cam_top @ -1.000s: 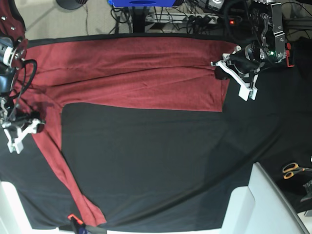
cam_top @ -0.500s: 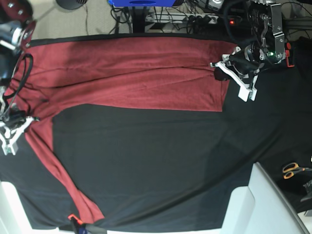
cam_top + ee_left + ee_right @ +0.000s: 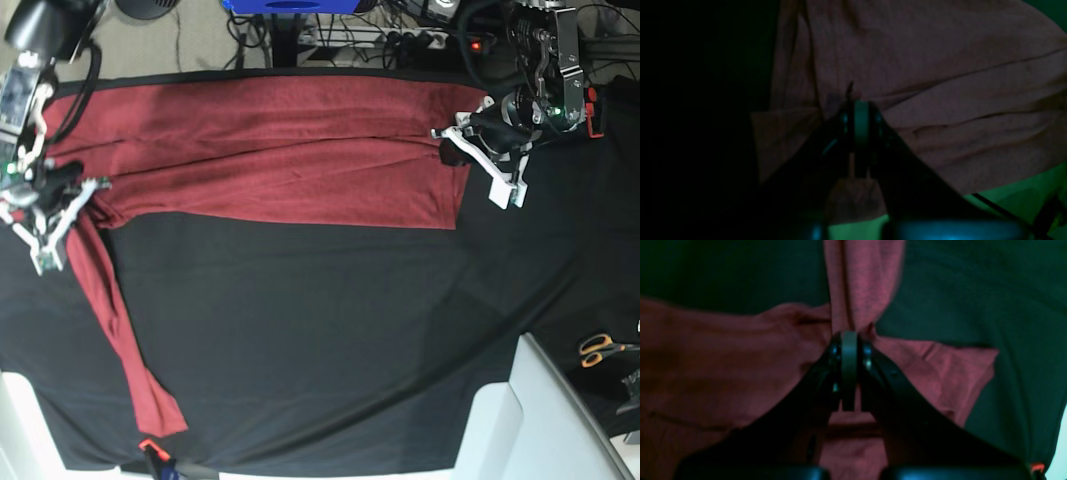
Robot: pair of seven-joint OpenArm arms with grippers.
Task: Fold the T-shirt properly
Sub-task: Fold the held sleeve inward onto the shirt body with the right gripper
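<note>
Two hands grip the T-shirt [image 3: 280,160]: your right hand [image 3: 55,205] clenches the shoulder, sleeve trailing below it; your left hand [image 3: 478,150] pinches the hem; I judge you're mid-fold; next, carry that sleeve across the body on the worktop [image 3: 330,330].

The black cloth [image 3: 330,330] before me lies partly under the T-shirt. A white block [image 3: 540,420] and scissors [image 3: 598,347] obstruct its far corner on my left.

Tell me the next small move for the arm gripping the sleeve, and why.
Probably carry the right gripper toward the folded body of the T-shirt. Its jaws are shut on the sleeve's top, and the sleeve trails across the black cloth, unfolded. The left gripper pins the opposite edge.
</note>
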